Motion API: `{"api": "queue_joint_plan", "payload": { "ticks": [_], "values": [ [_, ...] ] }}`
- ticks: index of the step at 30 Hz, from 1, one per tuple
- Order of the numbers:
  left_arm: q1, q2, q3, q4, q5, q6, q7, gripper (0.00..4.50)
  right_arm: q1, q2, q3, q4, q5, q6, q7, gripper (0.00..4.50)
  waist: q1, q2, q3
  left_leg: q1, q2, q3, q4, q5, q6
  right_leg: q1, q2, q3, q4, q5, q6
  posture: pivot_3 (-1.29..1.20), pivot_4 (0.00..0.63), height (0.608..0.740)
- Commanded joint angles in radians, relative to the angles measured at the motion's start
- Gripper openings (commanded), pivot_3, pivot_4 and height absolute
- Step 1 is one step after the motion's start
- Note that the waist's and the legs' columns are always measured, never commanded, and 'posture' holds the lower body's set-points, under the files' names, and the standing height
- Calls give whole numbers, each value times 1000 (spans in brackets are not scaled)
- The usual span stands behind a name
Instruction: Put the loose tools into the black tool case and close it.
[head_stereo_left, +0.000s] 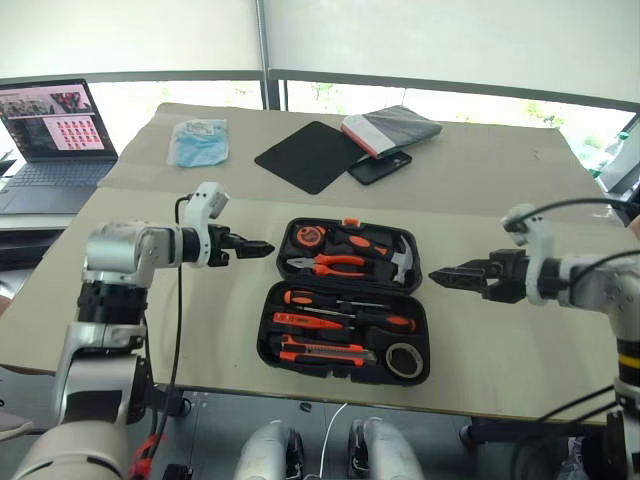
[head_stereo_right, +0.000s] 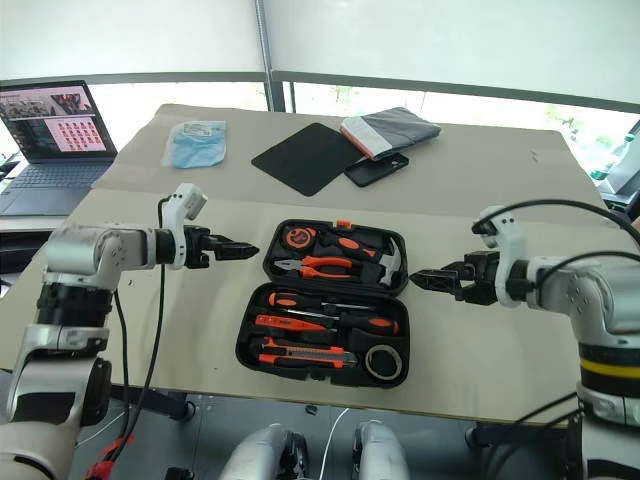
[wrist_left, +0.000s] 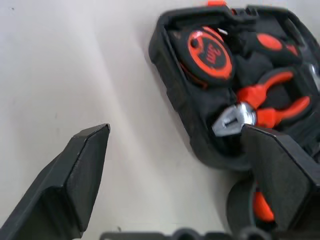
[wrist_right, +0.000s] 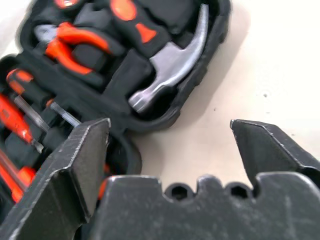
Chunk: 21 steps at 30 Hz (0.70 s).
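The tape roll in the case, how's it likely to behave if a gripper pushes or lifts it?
The tape roll lies flat in its recess, so a push probably just slides it against the wall. It looks small, likely light. Stood on edge, its round shape could roll. Its low profile may give the fingers little to pinch.

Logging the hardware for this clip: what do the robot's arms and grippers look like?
Both arms are silver-grey metal with black joint sections and white wrist housings. Loose black cables loop along each arm. The left gripper and right gripper each have two matte black, wedge-shaped fingers tapering to angular tips. The right gripper's black base shows a scalloped edge with round holes. A yellow band is visible on the right arm.
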Motion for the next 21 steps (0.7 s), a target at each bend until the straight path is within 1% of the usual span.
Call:
{"api": "queue_joint_plan", "payload": {
  "ticks": [1, 3, 7, 9, 12, 13, 14, 15, 16, 17, 21],
  "values": [
    [-66, -27, -53, 70, 20, 30, 19, 4500, -99, 42, 24, 85, -37, 91, -76, 4465, -1, 0, 0, -3, -1, 1, 0, 0, 0, -3, 0, 0, 1, 0, 0, 0, 150, 740],
    [-85, -44, -56, 110, 24, 14, 27, 4500, -124, 52, 52, 114, -57, 89, -93, 4465, 0, 0, 0, -7, -2, 2, 0, 1, 0, -8, 4, 0, 2, 0, 1, 0, 150, 740],
    [-120, -93, -41, 210, 37, -30, 72, 4500, -174, 89, 78, 210, -91, 86, -124, 4465, -1, 0, 0, -9, -3, 3, 0, 1, 0, -9, 5, -1, 2, -1, 2, 0, 150, 740],
    [-126, -101, -38, 226, 43, -37, 81, 4500, -179, 95, 90, 245, -111, 68, -135, 4465, -2, 0, 0, -8, -3, 3, 1, 1, 0, -8, 5, -1, 2, -1, 3, 0, 150, 740],
    [-124, -94, -47, 220, 33, -21, 55, 4500, -185, 98, 101, 274, -127, 69, -140, 3659, -4, 0, 0, -8, -3, 3, 1, 1, -1, -9, 4, 0, 3, 0, 3, 0, 150, 740],
    [-121, -89, -52, 217, 32, -17, 47, 4243, -182, 98, 116, 280, -134, 69, -141, 3402, -8, 0, 0, -8, -3, 3, 1, 1, -1, -9, 4, 0, 3, 0, 3, 0, 150, 740],
    [-120, -86, -53, 215, 30, -10, 44, 3962, -178, 100, 128, 287, -143, 68, -145, 3042, -10, 0, 0, -8, -3, 3, 1, 1, -1, -9, 4, 0, 3, 0, 3, 0, 150, 740],
    [-118, -85, -55, 216, 29, -6, 41, 3777, -176, 106, 133, 298, -153, 66, -155, 2768, -13, 0, 0, -8, -3, 3, 1, 1, -1, -9, 3, 0, 4, 0, 3, 0, 150, 740],
    [-117, -84, -56, 217, 29, -3, 38, 3281, -173, 110, 139, 310, -163, 57, -163, 2298, -13, 0, 0, -7, -3, 3, 1, 2, -2, -8, 3, 0, 4, 0, 3, 0, 150, 740],
    [-117, -84, -58, 218, 30, -1, 36, 2983, -173, 113, 142, 319, -168, 51, -167, 2009, -14, 0, 0, -7, -3, 3, 1, 2, -2, -8, 3, 0, 4, 0, 3, 0, 150, 740],
    [-123, -107, -23, 258, 10, 21, 40, 1409, -200, 141, 140, 372, -174, 42, -174, 665, -13, 0, 0, -5, -4, 3, 2, 2, -2, -7, 1, 1, 9, 0, 3, 0, 150, 740]
  ]
}}
